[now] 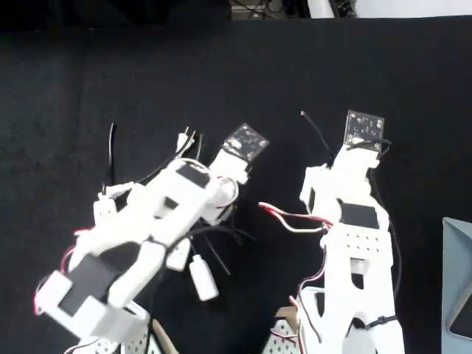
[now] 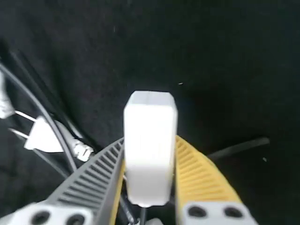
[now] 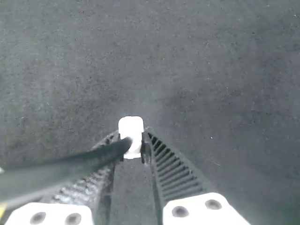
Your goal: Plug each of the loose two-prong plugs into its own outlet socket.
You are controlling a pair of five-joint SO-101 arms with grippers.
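– Since the left jaws are clamped on that white socket block (image 2: 150,150), one on each side of it, is anything plugged in yet?

– Not that I can see. The block's far end points away from the wrist over the black counter (image 2: 225,56), and no plug sits in it. Whether it touches the cloth I cannot tell.

– And the right jaws?

– Closed on a small white piece (image 3: 131,136) at their very tips, with a black cord (image 3: 61,168) crossing in front of it. I'd take it for a plug, though no prongs show.

– Where are the loose ones?

– A two-prong plug (image 2: 41,136) lies just beside the left jaws, prongs bare, with dark cords running next to it. From above, a spare white connector (image 1: 204,277) lies on the cloth beside the left arm (image 1: 147,228), among more dark cords.

– And the two arms?

– Well apart. The right arm (image 1: 354,243) stands off to its own side, with bare cloth between the two.

– So how far along would you say?

– Early. I see no plug seated in any socket, so nothing counts as done. Each arm holds one half of a possible pair, and by my reckoning those halves have yet to meet. After that, the plug on the cloth and the connector by the arm remain.
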